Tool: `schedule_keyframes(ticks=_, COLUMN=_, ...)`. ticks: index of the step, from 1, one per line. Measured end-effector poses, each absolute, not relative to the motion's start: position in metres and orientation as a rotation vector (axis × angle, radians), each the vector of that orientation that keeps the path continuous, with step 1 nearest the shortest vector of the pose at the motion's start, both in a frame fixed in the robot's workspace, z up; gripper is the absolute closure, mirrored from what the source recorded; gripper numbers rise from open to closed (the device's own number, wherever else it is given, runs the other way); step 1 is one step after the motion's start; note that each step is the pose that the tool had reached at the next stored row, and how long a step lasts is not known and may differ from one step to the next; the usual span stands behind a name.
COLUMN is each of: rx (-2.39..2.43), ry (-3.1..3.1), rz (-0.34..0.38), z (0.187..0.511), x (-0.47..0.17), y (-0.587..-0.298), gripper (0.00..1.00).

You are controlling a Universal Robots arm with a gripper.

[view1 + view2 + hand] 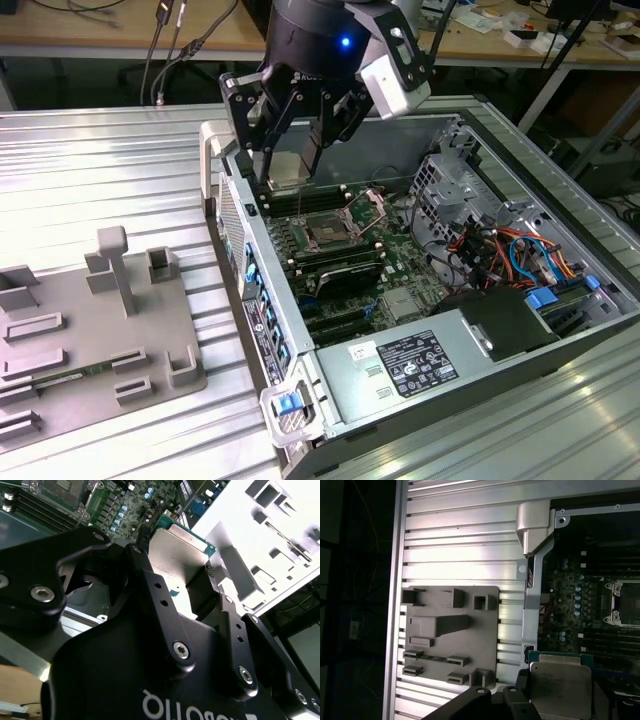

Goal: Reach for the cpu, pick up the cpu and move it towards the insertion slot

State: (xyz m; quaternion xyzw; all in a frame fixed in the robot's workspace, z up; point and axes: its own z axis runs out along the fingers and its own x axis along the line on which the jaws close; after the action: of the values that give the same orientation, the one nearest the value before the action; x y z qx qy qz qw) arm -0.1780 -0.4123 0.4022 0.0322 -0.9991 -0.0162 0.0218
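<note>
The jaws are closed on the cpu (288, 168), holding it in the air above the open computer case (470, 330). In the exterior view the insertion slot (328, 232) lies at about four o'clock from the cpu, apart from it.

Print in the scene, little of it legible

White lettering (167, 705) runs across the black body of the pincer (175, 565) in the second wrist view, upside down and cut off at the picture's edge. In the exterior view, a large black label (418, 364) with white fine print and small marks lies on the grey metal box (470, 330) inside the open computer case (255, 300), with a smaller white sticker (361, 352) just beside it. Both are too small to make out.
</note>
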Motion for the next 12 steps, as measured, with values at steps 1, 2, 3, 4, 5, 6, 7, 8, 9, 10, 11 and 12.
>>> schedule_keyframes(ticks=1, rx=0.1, ry=-3.096, rz=-0.05, z=0.402, x=-0.177, y=-0.412, gripper=0.45)
schedule_keyframes(ticks=2, rx=0.1, ry=-3.096, rz=-0.05, z=0.402, x=-0.175, y=-0.411, gripper=0.45)
schedule_keyframes(ticks=3, rx=0.1, ry=-3.096, rz=-0.05, z=0.402, x=-0.174, y=-0.411, gripper=0.45)
schedule_keyframes(ticks=4, rx=0.1, ry=-3.096, rz=-0.05, z=0.402, x=-0.173, y=-0.411, gripper=0.45)
schedule_keyframes(ticks=5, rx=0.1, ry=-3.096, rz=-0.05, z=0.402, x=-0.172, y=-0.41, gripper=0.45)
schedule_keyframes(ticks=6, rx=0.1, ry=-3.096, rz=-0.05, z=0.402, x=-0.171, y=-0.41, gripper=0.45)
schedule_keyframes(ticks=7, rx=0.1, ry=-3.096, rz=-0.05, z=0.402, x=-0.17, y=-0.41, gripper=0.45)
schedule_keyframes(ticks=8, rx=0.1, ry=-3.096, rz=-0.05, z=0.402, x=-0.169, y=-0.41, gripper=0.45)
schedule_keyframes(ticks=9, rx=0.1, ry=-3.096, rz=-0.05, z=0.402, x=-0.168, y=-0.409, gripper=0.45)
schedule_keyframes(ticks=10, rx=0.1, ry=-3.096, rz=-0.05, z=0.402, x=-0.167, y=-0.409, gripper=0.45)
schedule_keyframes(ticks=11, rx=0.1, ry=-3.096, rz=-0.05, z=0.402, x=-0.166, y=-0.409, gripper=0.45)
schedule_keyframes(ticks=12, rx=0.1, ry=-3.096, rz=-0.05, z=0.402, x=-0.165, y=-0.408, gripper=0.45)
